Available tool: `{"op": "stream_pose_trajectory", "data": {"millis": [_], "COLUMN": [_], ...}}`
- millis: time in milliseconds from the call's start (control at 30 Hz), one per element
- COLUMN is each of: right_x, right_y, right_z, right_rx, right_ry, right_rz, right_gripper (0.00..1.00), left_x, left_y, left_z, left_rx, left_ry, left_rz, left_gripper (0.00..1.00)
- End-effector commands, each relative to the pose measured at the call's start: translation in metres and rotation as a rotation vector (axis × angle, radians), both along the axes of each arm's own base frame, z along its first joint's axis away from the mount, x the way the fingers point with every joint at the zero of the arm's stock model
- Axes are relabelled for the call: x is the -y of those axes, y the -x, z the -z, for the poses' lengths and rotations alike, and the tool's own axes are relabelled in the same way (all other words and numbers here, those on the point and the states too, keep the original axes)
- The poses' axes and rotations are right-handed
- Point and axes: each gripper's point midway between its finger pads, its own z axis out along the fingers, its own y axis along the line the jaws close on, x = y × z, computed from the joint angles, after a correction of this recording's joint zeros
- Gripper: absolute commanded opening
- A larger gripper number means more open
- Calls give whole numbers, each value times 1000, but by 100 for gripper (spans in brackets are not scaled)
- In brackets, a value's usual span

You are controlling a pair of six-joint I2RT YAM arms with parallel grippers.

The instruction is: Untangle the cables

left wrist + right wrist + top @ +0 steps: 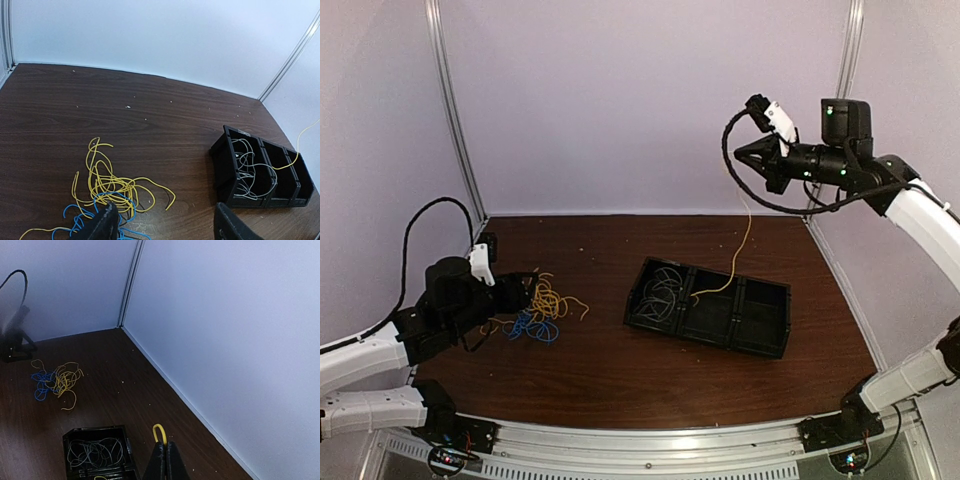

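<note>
Top external: right claw [740,153] pinches one yellow wire [747,240] over the tray [767,322]; tangle [542,305] before wide-open left claw [523,292] awaits sorting.

Table [165,120]: dark wood-grain, smooth, faint sheen. Compartment tray [765,343]: black plastic, matt. Yellow cable [159,432]: smooth, slightly glossy plastic sheath. Near-edge rail [670,440]: bare silvery metal.
</note>
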Motion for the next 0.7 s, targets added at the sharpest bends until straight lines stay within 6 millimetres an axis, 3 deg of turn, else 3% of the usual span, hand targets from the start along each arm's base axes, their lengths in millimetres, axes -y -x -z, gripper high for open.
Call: {"op": "stream_pose_trajectory", "data": {"millis": [0, 233, 400, 667], "right_x": [-1, -9, -23, -29], "right_y": [1, 3, 13, 15], "right_z": [51, 142, 189, 267], "right_rx": [-78, -254, -394, -581], "right_ry": [39, 103, 114, 193], "right_rz": [-18, -83, -183, -228], "right_gripper": [0, 0, 0, 0], "left_x": [2, -2, -3, -7], "left_y": [0, 2, 3, 6], "left_z": [-8, -9, -6, -6], "left_rx": [30, 31, 24, 27], "left_ry": [23, 18, 20, 24], "left_rz": [3, -5, -6, -15], "left_gripper": [66, 67, 66, 66]}}
